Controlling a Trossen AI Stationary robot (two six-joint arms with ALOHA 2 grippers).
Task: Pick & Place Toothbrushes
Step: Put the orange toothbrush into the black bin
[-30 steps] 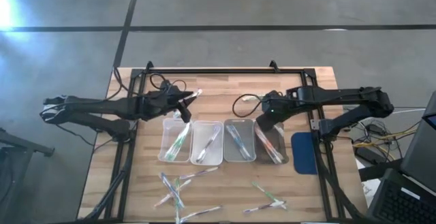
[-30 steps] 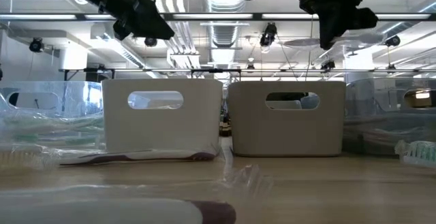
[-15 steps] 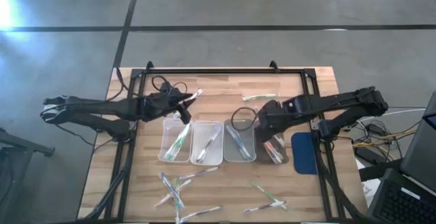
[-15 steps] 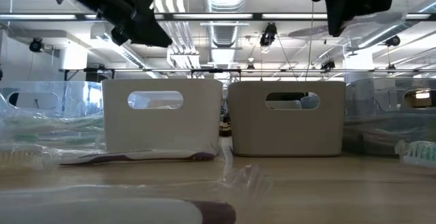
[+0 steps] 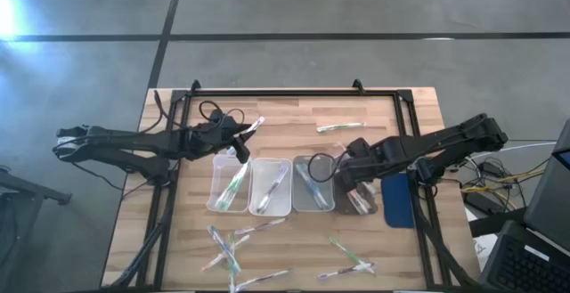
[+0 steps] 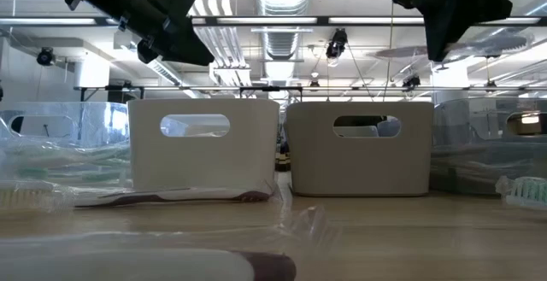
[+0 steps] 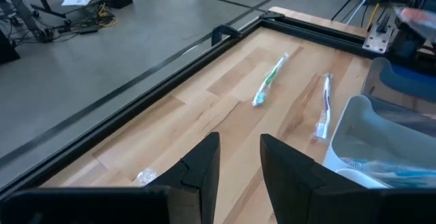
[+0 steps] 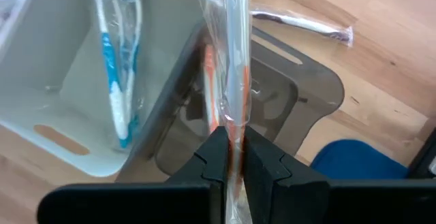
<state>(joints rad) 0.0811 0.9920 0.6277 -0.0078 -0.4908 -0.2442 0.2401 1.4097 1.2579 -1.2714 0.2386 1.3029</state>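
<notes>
My right gripper hangs over the grey tray at the right end of the tray row. It is shut on a clear-wrapped toothbrush with red-orange accents. My left gripper hovers open near the far left of the trays, with nothing between its fingers. Just beyond it a purple-tinted toothbrush lies on the table by a white tray's corner. A green one lies farther off. Blue toothbrushes lie in the white tray beside the grey one. My right gripper pinches the wrapped toothbrush's shaft between its two fingers, coming from above and pointing steeply down. The toothbrush runs on past the fingertips and hangs clear above the grey tray. Which end the fingers are nearer to is hidden by the fingers.
Several trays stand in a row mid-table. Loose wrapped toothbrushes lie near the front edge, and one lies in front of the white trays in the low view. A blue pad lies right of the grey tray. A black rail borders the far edge.
My right gripper has swung toward the table's near edge and a little to the right, turning at the wrist. It carries the toothbrush along above the grey tray. This has uncovered the green toothbrush on the table.
</notes>
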